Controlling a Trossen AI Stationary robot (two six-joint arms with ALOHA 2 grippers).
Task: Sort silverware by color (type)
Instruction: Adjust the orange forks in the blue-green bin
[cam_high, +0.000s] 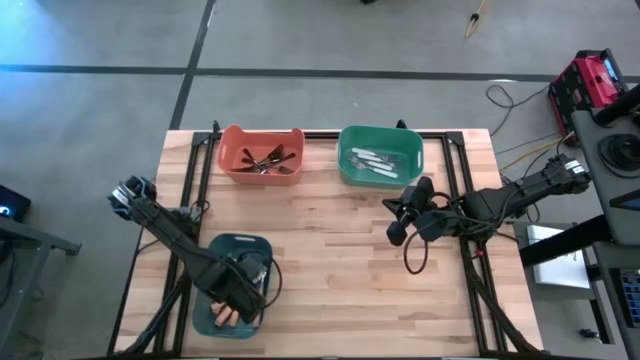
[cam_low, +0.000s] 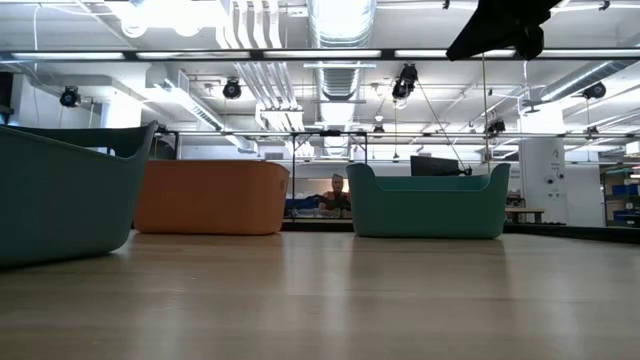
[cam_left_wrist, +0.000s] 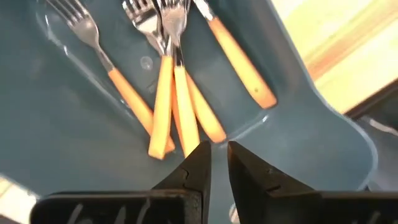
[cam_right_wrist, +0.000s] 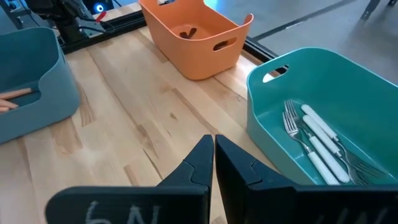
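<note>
Orange-handled forks (cam_left_wrist: 168, 87) lie sorted in the blue bin (cam_high: 236, 248), the left gripper (cam_left_wrist: 214, 163) just above them.
Its fingers stand slightly apart and empty; sorting looks near finished, so lifting clear seems next. Right gripper (cam_right_wrist: 213, 163), closed and empty, waits near the green bin (cam_high: 380, 150) of white-handled pieces (cam_right_wrist: 320, 143). Dark cutlery (cam_high: 270, 160) in the orange bin (cam_high: 232, 145) is hard to make out.
</note>
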